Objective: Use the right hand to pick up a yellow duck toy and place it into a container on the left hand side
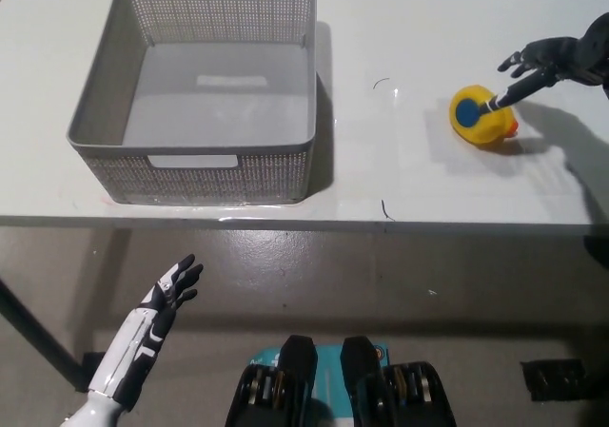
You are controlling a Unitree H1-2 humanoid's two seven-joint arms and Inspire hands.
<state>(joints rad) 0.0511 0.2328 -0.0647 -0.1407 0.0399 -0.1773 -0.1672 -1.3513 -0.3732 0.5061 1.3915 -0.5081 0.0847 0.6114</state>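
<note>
right hand [547, 61] fingers spread, one touching the yellow duck [482, 116] (light, smooth, likely slippery), best grasped across its body

A white tabletop [400, 180] fills the upper part of the view, its front edge running straight across the middle. Two small dark marks sit on its surface, one near the centre [382, 83] and one close to the front edge [386, 210]; they may be scratches or stray threads, too small to tell. Below the edge lies a grey-brown floor [457, 284]. A dark table leg [38, 337] slants at lower left, and a black object [557, 379] rests on the floor at lower right.
</note>
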